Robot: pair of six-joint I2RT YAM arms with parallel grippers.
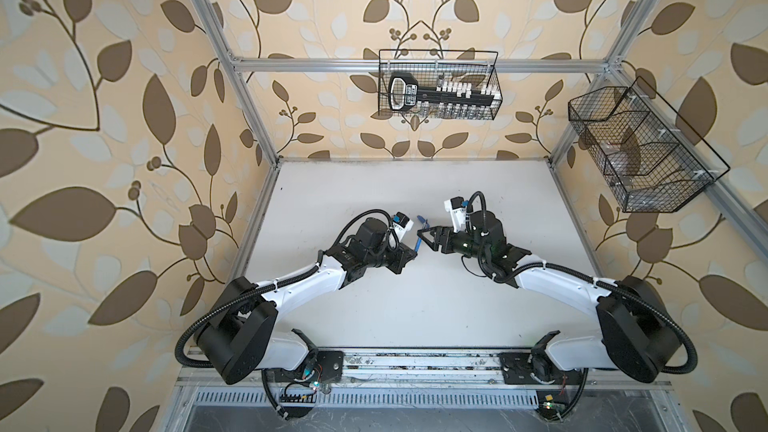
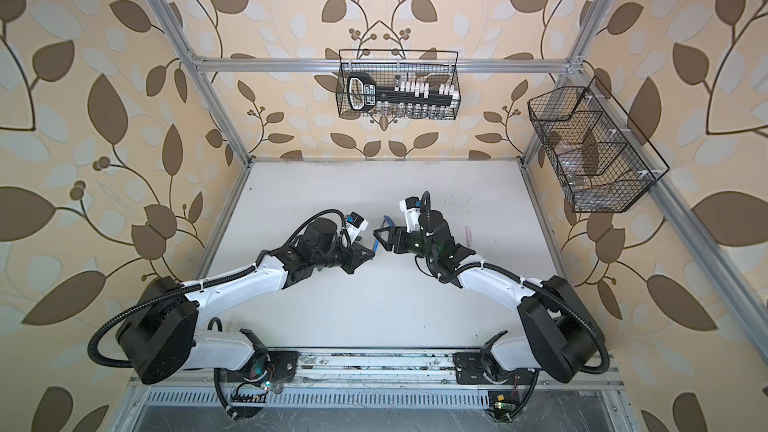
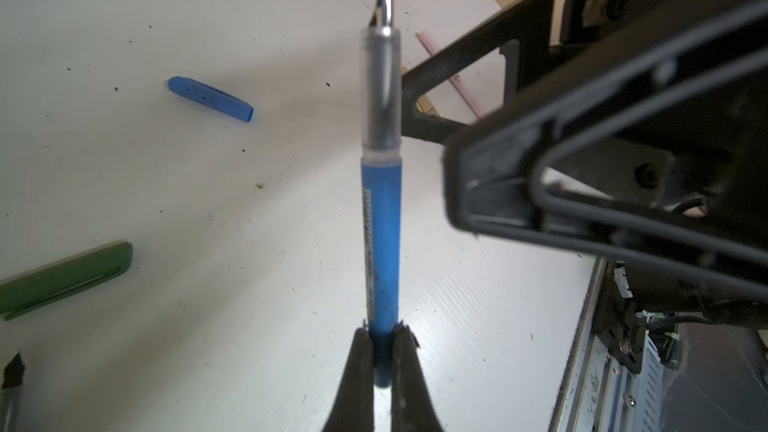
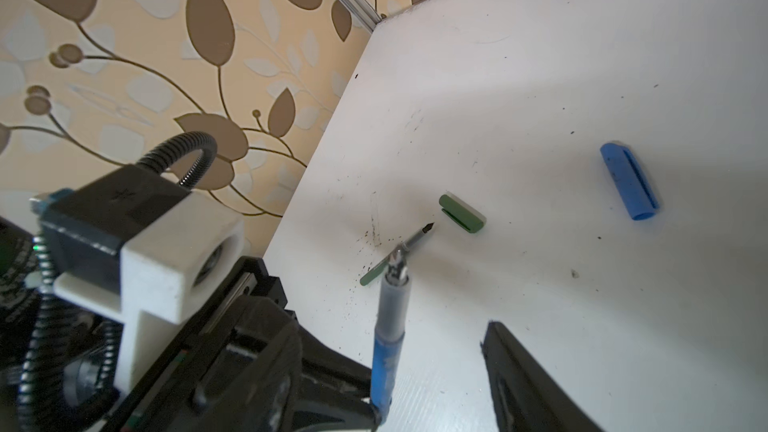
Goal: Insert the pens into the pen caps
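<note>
My left gripper (image 3: 382,351) is shut on the tail end of a blue pen (image 3: 381,243), whose clear front and dark tip point away from it. In both top views this pen (image 1: 417,245) is held above the middle of the table. My right gripper (image 4: 395,326) is open, with the pen's front part standing between its spread fingers (image 4: 523,380). In a top view it (image 1: 426,236) faces the left gripper (image 1: 412,254). A blue pen cap (image 4: 629,180) lies on the table. Beside it lie a green cap (image 4: 462,214) and a green pen (image 4: 374,274). A pale pink pen (image 3: 449,72) lies behind the right fingers.
The white table (image 1: 415,305) bears dark specks. Two black wire baskets hang on the frame, one on the back wall (image 1: 438,85) and one on the right (image 1: 640,151). A tan piece (image 3: 428,106) shows partly behind the right gripper's finger.
</note>
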